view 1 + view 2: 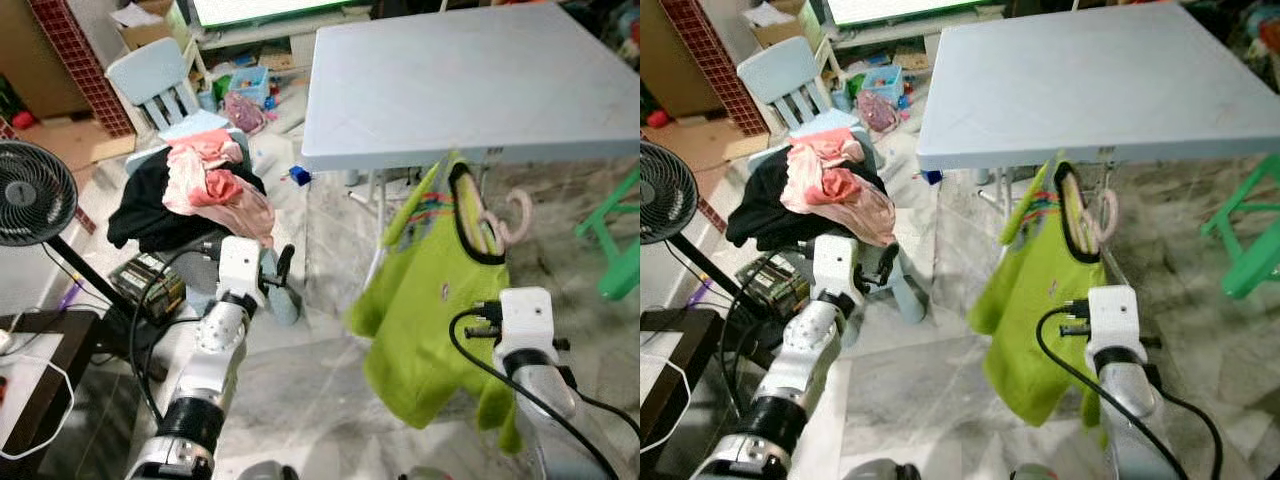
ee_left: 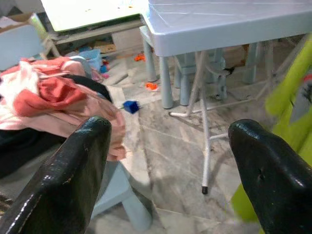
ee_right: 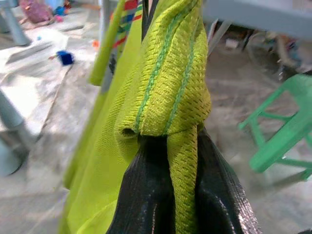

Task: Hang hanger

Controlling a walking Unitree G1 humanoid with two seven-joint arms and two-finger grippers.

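Big pale blue table (image 1: 470, 80) sits ahead of and above the right gripper (image 3: 173, 195), which is pinched tight on a fold of the lime green shirt (image 1: 430, 300). Shirt's on a pink hanger (image 1: 515, 215) just under the table edge. Left gripper (image 2: 170, 161) gapes wide, clothes pile (image 1: 205, 185) just beyond it.

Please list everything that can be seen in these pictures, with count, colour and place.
shirt: one, lime green, on a hanger under the table edge
hanger hook: one, pink, beside the shirt's collar
table: one, pale grey, ahead
clothes pile: one, pink, red and black, on a pale blue seat
small chair: one, pale blue, behind the pile
fan: one, black, far left
green chair: one, far right
left gripper: open, near the pile
right gripper: shut on shirt fabric
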